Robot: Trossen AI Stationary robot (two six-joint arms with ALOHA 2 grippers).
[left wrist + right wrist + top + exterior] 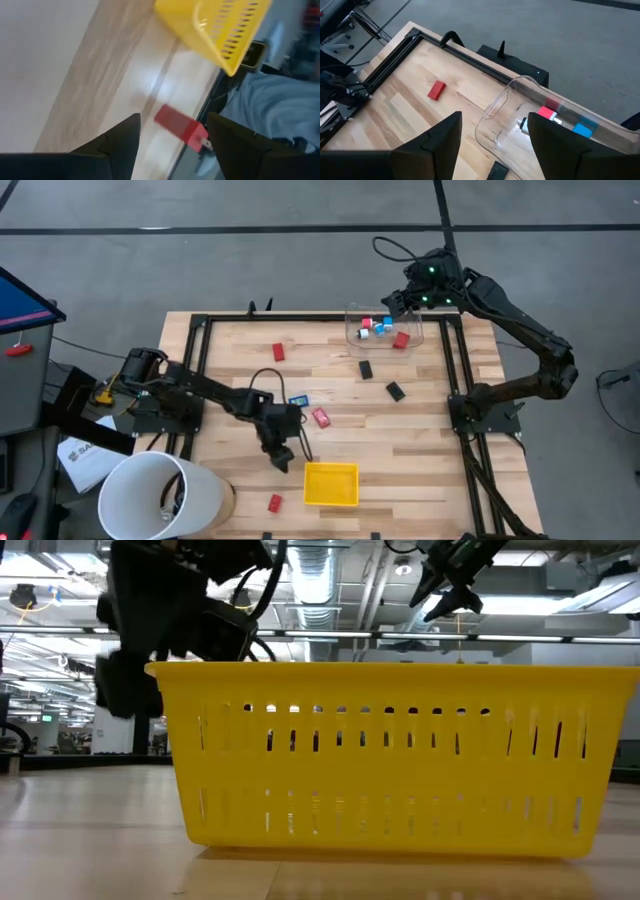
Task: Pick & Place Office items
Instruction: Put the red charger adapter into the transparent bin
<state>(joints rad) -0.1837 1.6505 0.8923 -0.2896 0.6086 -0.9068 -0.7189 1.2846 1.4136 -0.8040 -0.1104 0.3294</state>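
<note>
Small office items lie scattered on the wooden table: red pieces, black ones, and a blue-and-white one. More red and blue pieces sit inside the clear plastic box at the far side. The yellow tray stands near the front edge. My left gripper hovers open left of the tray. A red piece lies on the table ahead of its fingers, untouched. My right gripper hangs open high over the clear box.
A black frame runs around the tabletop. A large white bucket stands at the near left corner, beside the left arm. In the low view the yellow tray fills the foreground. Bare wood lies between the scattered pieces.
</note>
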